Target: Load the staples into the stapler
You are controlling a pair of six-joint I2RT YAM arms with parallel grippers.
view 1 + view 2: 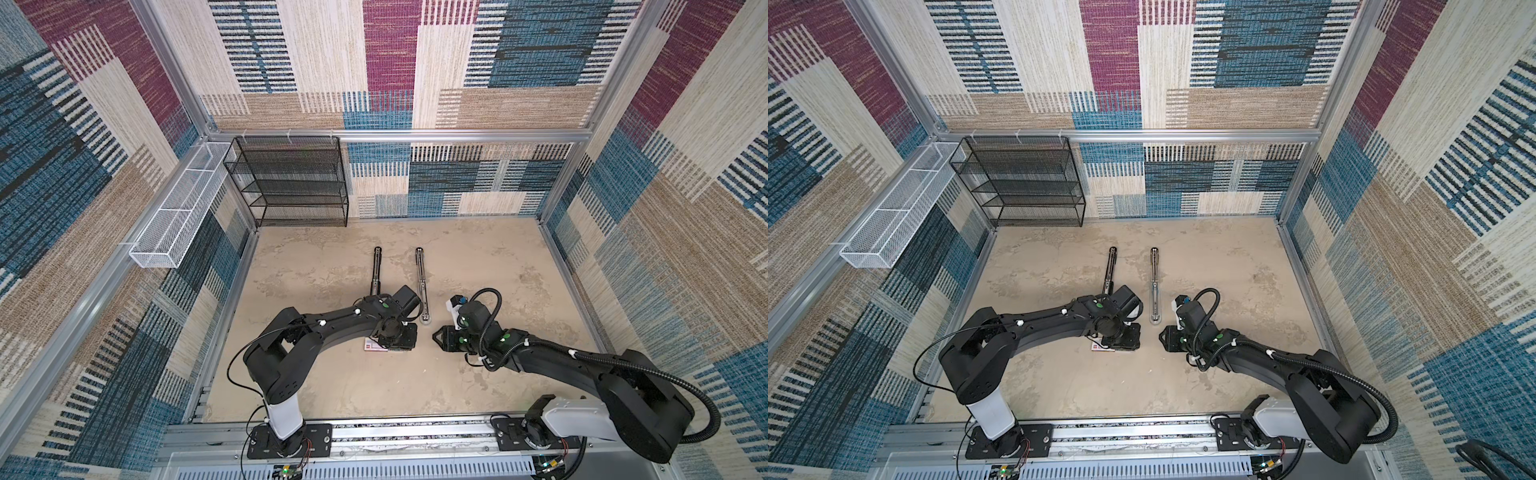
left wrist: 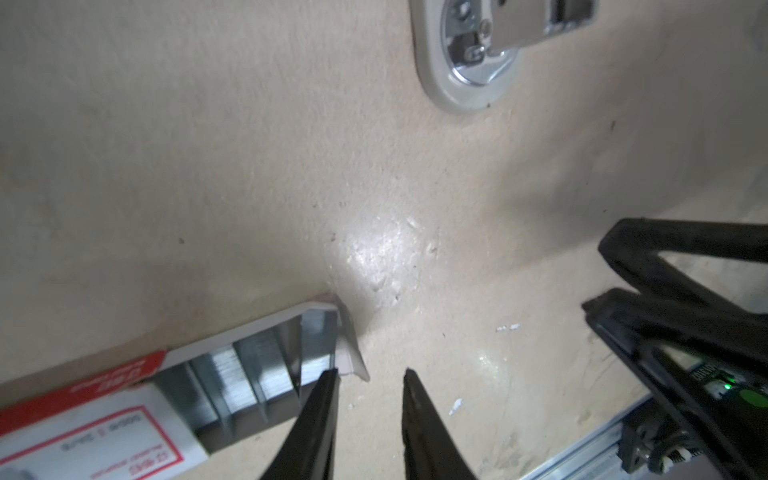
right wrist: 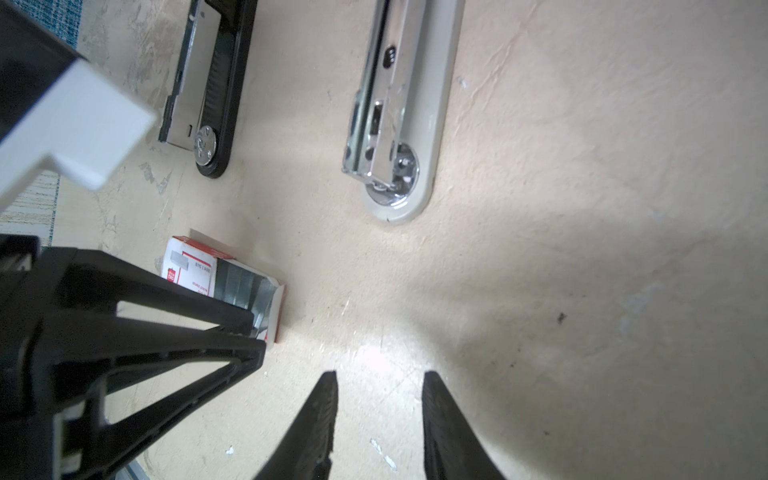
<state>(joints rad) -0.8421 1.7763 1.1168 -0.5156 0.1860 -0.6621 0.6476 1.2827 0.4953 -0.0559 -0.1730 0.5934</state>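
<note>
Staples [image 2: 249, 374], exposed edge just beside left tool [image 2: 370, 371]

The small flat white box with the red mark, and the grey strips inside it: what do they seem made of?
The small flat white box with the red mark looks like thin printed cardboard: matte, with a bent end flap. The grey strips look like metal, probably steel: brushed sheen, fine lines, bright glints.

You are seeing two opened staplers lying side by side, the black stapler [image 1: 377, 270] beside the grey stapler [image 1: 421, 278]; one box of staples [image 3: 189, 266] sitting near the black stapler; one black mesh rack [image 1: 291, 183]; one white mesh basket [image 1: 176, 210].
</note>
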